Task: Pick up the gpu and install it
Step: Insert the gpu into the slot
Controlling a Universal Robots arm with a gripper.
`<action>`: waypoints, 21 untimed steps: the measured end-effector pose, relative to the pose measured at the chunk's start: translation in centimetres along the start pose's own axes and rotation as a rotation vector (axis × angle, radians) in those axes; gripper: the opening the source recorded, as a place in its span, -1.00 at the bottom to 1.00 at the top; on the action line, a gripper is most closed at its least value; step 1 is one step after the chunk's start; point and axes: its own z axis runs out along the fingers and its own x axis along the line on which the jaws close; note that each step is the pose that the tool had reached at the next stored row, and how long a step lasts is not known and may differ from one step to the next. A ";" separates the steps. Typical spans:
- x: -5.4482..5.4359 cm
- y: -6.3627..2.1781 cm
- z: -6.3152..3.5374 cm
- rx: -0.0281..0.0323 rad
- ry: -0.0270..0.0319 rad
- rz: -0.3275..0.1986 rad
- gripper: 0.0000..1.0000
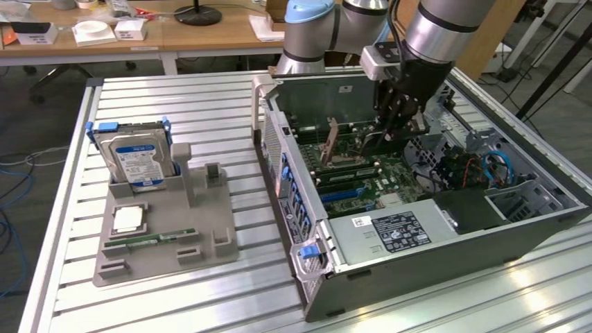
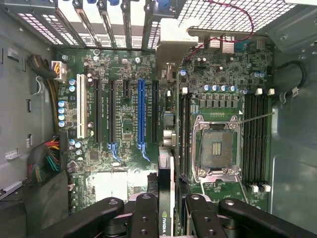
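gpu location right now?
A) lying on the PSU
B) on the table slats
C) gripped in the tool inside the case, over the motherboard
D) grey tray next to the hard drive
C: the wrist view shows the gpu clamped edge-on in the tool, with the motherboard beneath it.

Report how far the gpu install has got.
Done: the gpu is off the grey tray and inside the computer case. In hand: the tool is clamped on the card, holding it edge-on above the motherboard. Left: seating it. The blue slot and the black slots beside it look empty, so the card is not yet plugged in.
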 end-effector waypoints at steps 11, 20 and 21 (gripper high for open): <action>0.0 0.19 0.33 0.0002 -0.0001 0.001 -0.48; 0.5 1.32 1.95 0.0026 0.0071 0.023 -0.48; 0.6 1.33 2.12 0.0029 0.0071 0.026 -0.48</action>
